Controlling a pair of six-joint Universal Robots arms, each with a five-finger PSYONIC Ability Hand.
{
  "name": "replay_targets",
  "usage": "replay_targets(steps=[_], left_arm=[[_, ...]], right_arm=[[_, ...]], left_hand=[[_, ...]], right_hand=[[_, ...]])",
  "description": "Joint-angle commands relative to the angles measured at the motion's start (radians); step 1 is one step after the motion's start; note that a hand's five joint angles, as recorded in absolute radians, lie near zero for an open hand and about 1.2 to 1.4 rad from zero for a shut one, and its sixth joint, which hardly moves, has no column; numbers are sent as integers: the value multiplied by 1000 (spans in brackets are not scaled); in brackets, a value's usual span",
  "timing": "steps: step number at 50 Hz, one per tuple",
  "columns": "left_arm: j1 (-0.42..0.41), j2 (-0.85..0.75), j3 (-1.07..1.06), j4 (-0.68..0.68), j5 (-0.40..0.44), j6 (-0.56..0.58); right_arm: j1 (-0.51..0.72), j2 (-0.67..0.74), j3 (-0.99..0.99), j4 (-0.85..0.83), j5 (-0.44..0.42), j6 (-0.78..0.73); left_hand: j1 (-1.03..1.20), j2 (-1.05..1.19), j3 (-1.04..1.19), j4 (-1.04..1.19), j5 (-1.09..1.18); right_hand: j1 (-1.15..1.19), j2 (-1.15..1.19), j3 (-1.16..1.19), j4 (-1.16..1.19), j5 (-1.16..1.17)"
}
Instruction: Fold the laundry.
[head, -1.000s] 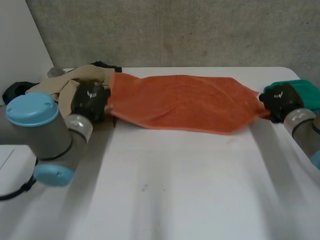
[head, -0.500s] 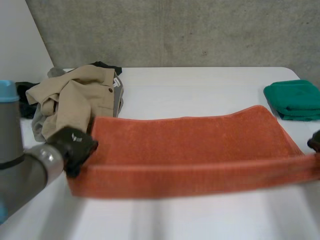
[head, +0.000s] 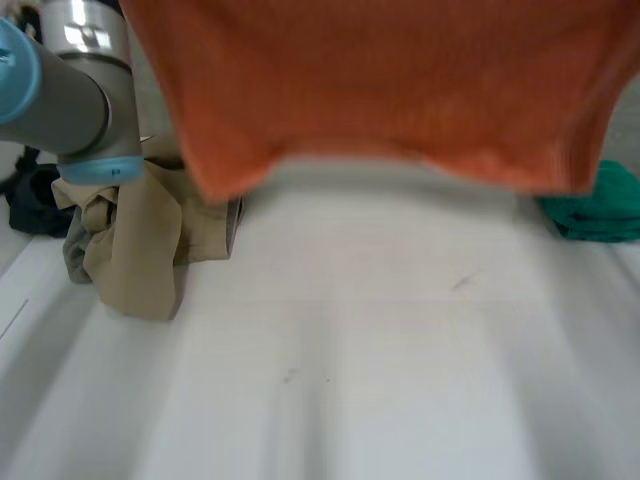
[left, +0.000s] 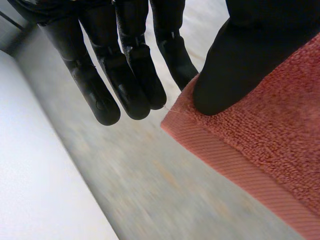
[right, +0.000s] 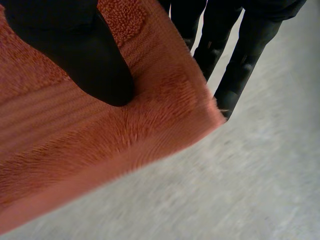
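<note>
- Head view: the orange towel (head: 380, 90) hangs in the air across the far side of the table (head: 380, 380). Its lower edge is clear of the tabletop, and no fold shows in it.
- The left arm (head: 70, 100) rises beside the towel's left side.
- A crumpled beige garment (head: 140, 250) lies under that arm, with a dark cloth (head: 30, 195) just beyond it at the table's edge.
- A green cloth (head: 600, 205) lies at the right, below the towel's right corner. It looks folded, so I judge that piece done.
- Left wrist view: the left hand (left: 240, 60) pinches a corner of the towel. Its thumb presses on the towel's face close to the hemmed edge. The fingers run almost straight; the one nearest the thumb passes behind the cloth, the others lie beside the corner.
- Right wrist view: the right hand (right: 85, 55) pinches another corner the same way. The thumb is flat on the pile just inside the hem and the fingers pass behind the cloth.
- Progress, as a judgement: the task is partly done. One piece appears finished. The towel is held up by two corners and has yet to be laid down and folded. The beige garment and the dark cloth look untouched.
</note>
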Motion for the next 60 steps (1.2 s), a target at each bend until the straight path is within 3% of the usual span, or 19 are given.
replay_targets(steps=[1, 8, 13, 20, 27, 32, 36, 39, 44, 48, 60], left_arm=[[-1, 37, -85, -27, -2, -53], [14, 43, -274, -88, 3, -79], [4, 37, -412, -126, 6, -79], [-3, 31, -578, -263, 7, -79], [-9, 129, -717, -594, 3, -67], [-12, 288, -814, -944, 3, -53], [-27, 386, -872, -1144, 9, 37], [-33, 411, -876, -1145, 10, 85], [-27, 388, -830, -1048, 10, 98], [-33, 298, -755, -938, 7, 90], [-35, -58, -353, -643, -23, 39]], right_arm=[[-1, -14, 63, -26, -4, 51], [-7, 28, 115, 30, -64, 51], [-13, 108, 170, 150, -223, 38], [-15, 157, 253, 308, -254, -79], [-70, 78, 368, 578, -253, -288], [-153, -103, 494, 968, -233, -526], [-223, -188, 566, 1158, -213, -675], [-262, -197, 586, 1182, -207, -741], [-262, -197, 580, 1130, -207, -727], [-259, -174, 545, 1032, -207, -646], [-87, 106, 286, 586, -169, -390]], left_hand=[[239, 196, 199, 194, 246], [239, 196, 199, 194, 246], [239, 196, 199, 194, 246], [239, 196, 199, 194, 246], [239, 196, 199, 194, 246], [239, 196, 199, 194, 246], [239, 196, 199, 194, 246], [239, 196, 199, 194, 246], [239, 196, 199, 194, 246], [239, 196, 199, 194, 246], [239, 196, 199, 194, 246]], right_hand=[[254, 218, 202, 197, 225], [254, 218, 202, 197, 225], [254, 218, 202, 197, 225], [254, 218, 202, 197, 225], [254, 218, 202, 197, 225], [254, 218, 202, 197, 225], [254, 218, 202, 197, 225], [254, 218, 202, 197, 225], [254, 218, 202, 197, 225], [254, 218, 202, 197, 225], [254, 218, 202, 197, 225]])
